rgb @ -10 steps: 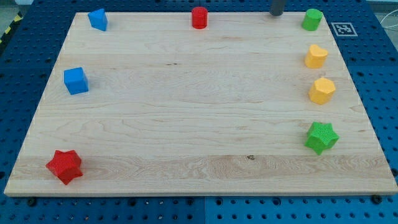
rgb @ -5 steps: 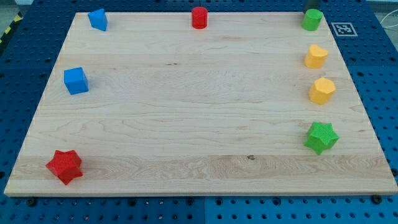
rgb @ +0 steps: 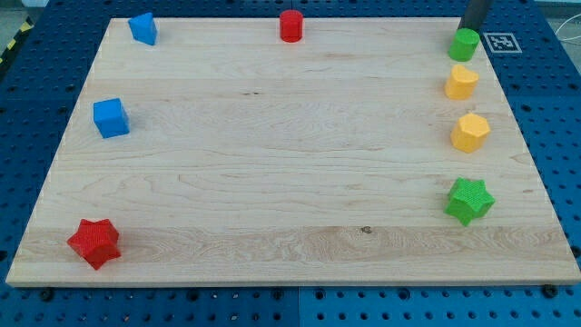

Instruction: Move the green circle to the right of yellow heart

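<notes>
The green circle (rgb: 464, 44) stands near the board's top right corner, just above the yellow heart (rgb: 460, 83) and almost touching it. My tip (rgb: 471, 29) is at the view's top right, right against the green circle's upper right side. The rod rises out of the view's top edge.
A yellow hexagon (rgb: 470, 133) and a green star (rgb: 469, 201) lie below the heart along the right edge. A red cylinder (rgb: 290, 25) sits at top centre. Two blue blocks (rgb: 142, 28) (rgb: 111, 117) are at the left, a red star (rgb: 94, 243) at the bottom left.
The rod has moved from top centre-right to the green circle's upper right. The green circle has slid down and slightly right, toward the yellow heart.
</notes>
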### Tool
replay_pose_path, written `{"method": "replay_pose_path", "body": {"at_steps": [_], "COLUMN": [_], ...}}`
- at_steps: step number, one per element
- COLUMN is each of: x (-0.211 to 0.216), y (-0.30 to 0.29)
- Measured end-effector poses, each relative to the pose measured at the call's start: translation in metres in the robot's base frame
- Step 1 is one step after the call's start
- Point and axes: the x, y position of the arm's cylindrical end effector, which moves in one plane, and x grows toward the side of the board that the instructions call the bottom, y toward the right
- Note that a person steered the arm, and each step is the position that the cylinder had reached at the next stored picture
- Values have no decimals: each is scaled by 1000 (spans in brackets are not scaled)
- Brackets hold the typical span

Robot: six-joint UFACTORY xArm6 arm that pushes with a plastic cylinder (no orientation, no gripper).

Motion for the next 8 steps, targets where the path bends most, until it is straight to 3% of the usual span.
{"method": "replay_pose_path", "body": {"at_steps": [4,8], "x": [21,83], "y": [-28,-29]}}
